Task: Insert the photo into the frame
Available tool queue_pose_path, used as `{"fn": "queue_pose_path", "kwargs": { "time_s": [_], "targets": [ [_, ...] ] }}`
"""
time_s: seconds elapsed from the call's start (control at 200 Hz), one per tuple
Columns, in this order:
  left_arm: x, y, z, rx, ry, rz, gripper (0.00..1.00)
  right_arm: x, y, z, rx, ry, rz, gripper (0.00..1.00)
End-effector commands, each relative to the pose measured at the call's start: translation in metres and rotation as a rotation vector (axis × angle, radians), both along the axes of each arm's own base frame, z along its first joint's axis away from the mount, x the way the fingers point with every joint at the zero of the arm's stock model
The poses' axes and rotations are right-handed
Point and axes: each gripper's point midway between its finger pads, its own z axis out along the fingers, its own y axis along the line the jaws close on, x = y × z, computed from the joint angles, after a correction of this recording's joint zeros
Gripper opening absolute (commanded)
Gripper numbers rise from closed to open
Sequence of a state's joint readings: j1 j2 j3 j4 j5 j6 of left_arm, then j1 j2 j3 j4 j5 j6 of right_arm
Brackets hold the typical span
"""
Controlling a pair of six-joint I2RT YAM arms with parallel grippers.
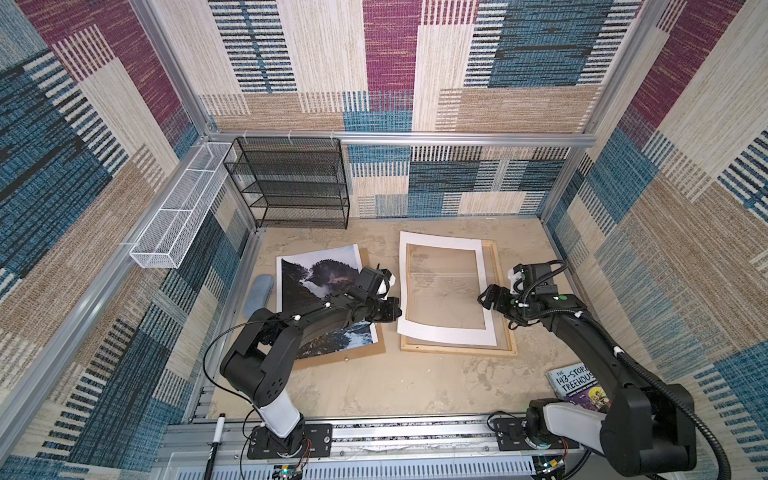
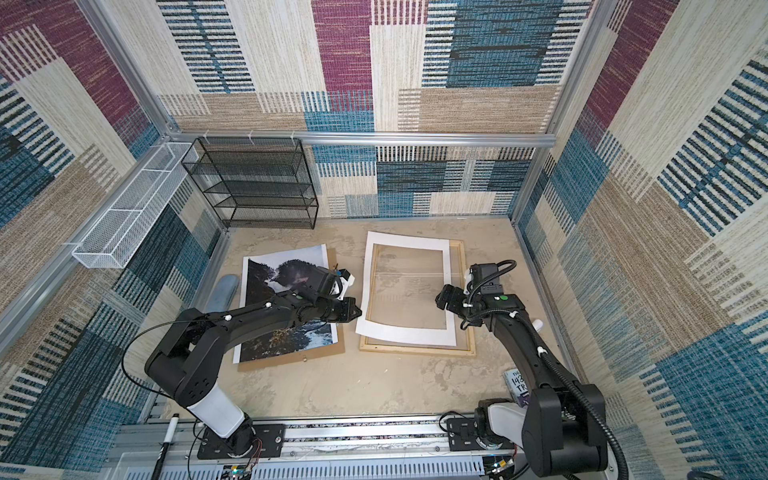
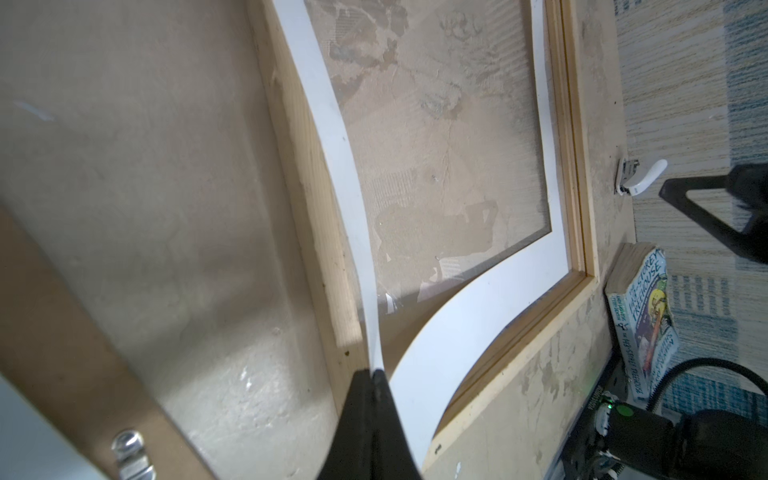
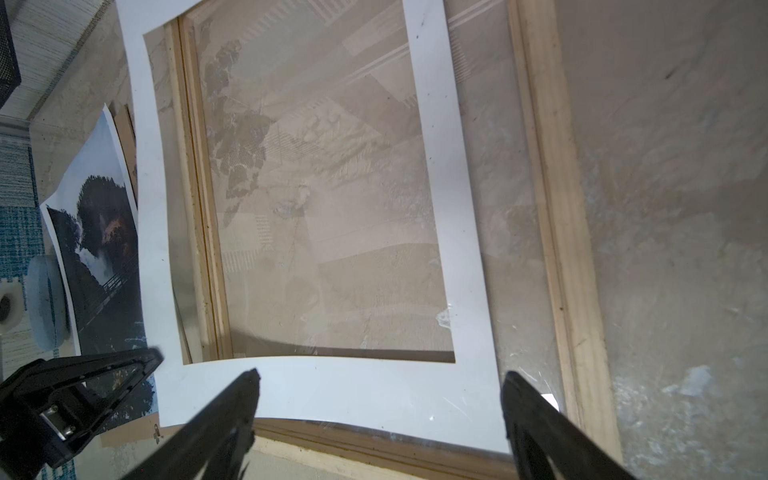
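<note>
Frame (image 1: 457, 350): white mat board (image 1: 440, 243) askew on it.
Left gripper (image 3: 374, 372) clenched on its corner; right gripper (image 4: 381, 376) released above it; photo (image 1: 316, 270) on backing board (image 1: 361, 351).

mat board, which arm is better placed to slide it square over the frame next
Left, probably: the left gripper is shut on the mat board, curling its edge up off the frame. The right gripper hangs open over its near strip, gripping nothing.

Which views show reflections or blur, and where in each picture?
Right wrist view: the glass of the frame shows striped reflections; the fingers of the right gripper look soft. Left wrist view: the brown board near the lens is blurred.
</note>
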State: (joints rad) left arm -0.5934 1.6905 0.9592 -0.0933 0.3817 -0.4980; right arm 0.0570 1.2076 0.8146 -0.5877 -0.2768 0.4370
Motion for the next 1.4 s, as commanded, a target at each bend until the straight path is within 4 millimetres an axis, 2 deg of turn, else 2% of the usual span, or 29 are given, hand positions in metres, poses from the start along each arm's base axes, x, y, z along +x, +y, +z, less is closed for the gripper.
{"fn": "queue_pose_path", "kwargs": {
  "time_s": [0.0, 0.265, 0.721, 1.042, 1.397],
  "targets": [
    [-0.003, -0.012, 0.002, -0.03, 0.006, -0.024, 0.03, 0.017, -0.001, 0.011, -0.004, -0.066, -0.008, 0.92],
    [-0.015, -0.025, -0.002, -0.031, 0.016, -0.042, 0.04, 0.031, -0.004, 0.019, -0.01, -0.109, -0.016, 0.92],
    [-0.01, -0.038, -0.002, -0.038, 0.013, -0.057, 0.03, 0.035, -0.008, 0.02, -0.008, -0.137, -0.033, 0.94],
    [-0.009, -0.04, -0.004, -0.014, -0.015, -0.106, 0.03, 0.036, -0.009, 0.02, -0.002, -0.145, -0.034, 0.94],
    [-0.014, -0.031, -0.008, 0.026, -0.019, -0.113, 0.03, 0.034, -0.011, 0.019, -0.009, -0.145, -0.038, 0.94]
  ]
}}
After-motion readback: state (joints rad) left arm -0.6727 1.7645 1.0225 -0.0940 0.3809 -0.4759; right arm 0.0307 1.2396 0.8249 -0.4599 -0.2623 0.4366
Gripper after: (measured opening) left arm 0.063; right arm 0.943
